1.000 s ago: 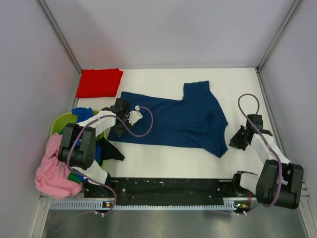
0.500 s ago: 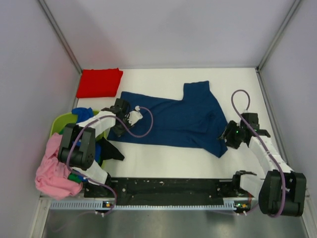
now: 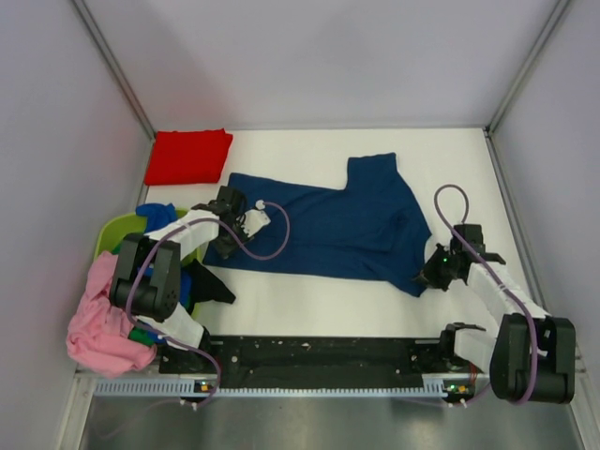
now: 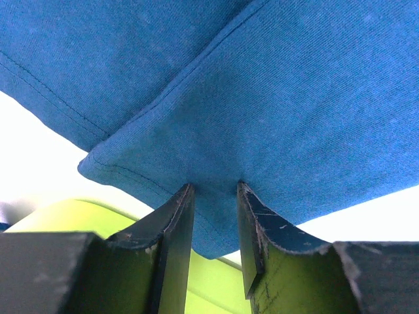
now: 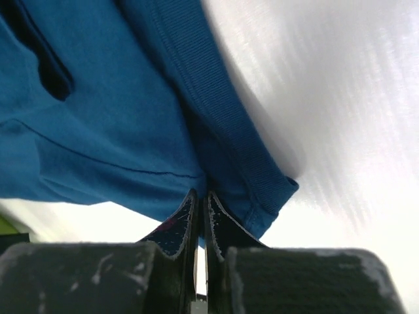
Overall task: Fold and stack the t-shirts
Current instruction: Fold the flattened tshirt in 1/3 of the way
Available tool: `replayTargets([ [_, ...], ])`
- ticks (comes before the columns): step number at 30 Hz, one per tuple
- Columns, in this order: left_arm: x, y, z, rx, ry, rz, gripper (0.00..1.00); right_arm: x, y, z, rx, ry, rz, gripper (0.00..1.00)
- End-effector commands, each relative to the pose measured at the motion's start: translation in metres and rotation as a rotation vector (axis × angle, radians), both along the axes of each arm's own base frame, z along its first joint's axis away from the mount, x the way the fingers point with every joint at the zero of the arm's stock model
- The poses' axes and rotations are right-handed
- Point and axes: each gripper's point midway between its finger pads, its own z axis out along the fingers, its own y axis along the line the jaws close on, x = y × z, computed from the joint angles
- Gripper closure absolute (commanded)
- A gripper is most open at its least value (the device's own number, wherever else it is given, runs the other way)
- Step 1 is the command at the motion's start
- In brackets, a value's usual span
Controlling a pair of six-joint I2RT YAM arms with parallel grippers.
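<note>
A navy blue t-shirt lies spread out on the white table. My left gripper is at its left edge; in the left wrist view my left gripper is part open at a folded corner of the shirt. My right gripper is at the shirt's near right corner. In the right wrist view my right gripper has its jaws pressed together, tips against the ribbed edge of the shirt. A folded red t-shirt lies at the far left.
A lime green basket stands at the left edge, also showing in the left wrist view. A pink t-shirt hangs over its near side and a royal blue one pokes out behind. Grey walls enclose the table.
My right gripper has moved left to the shirt's right edge, then toward me to its near corner. The left arm and the shirt have not moved.
</note>
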Motion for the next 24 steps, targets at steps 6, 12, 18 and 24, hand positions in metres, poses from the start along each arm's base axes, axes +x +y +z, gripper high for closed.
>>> replayTargets([
  [6,-0.007,0.011,-0.025,0.056,0.047,0.001,0.63,0.042,-0.072,0.019,-0.287,-0.086,-0.098,1.0],
  [12,-0.012,0.0,-0.017,-0.008,0.06,-0.035,0.63,0.057,-0.086,0.022,-0.352,-0.054,-0.07,0.72],
  [18,-0.019,-0.004,0.001,-0.042,0.045,-0.061,0.6,0.046,-0.083,0.043,-0.315,-0.062,-0.13,0.47],
  [24,-0.017,-0.002,0.006,-0.03,0.032,-0.053,0.59,0.012,-0.032,0.053,-0.126,-0.073,-0.134,0.43],
])
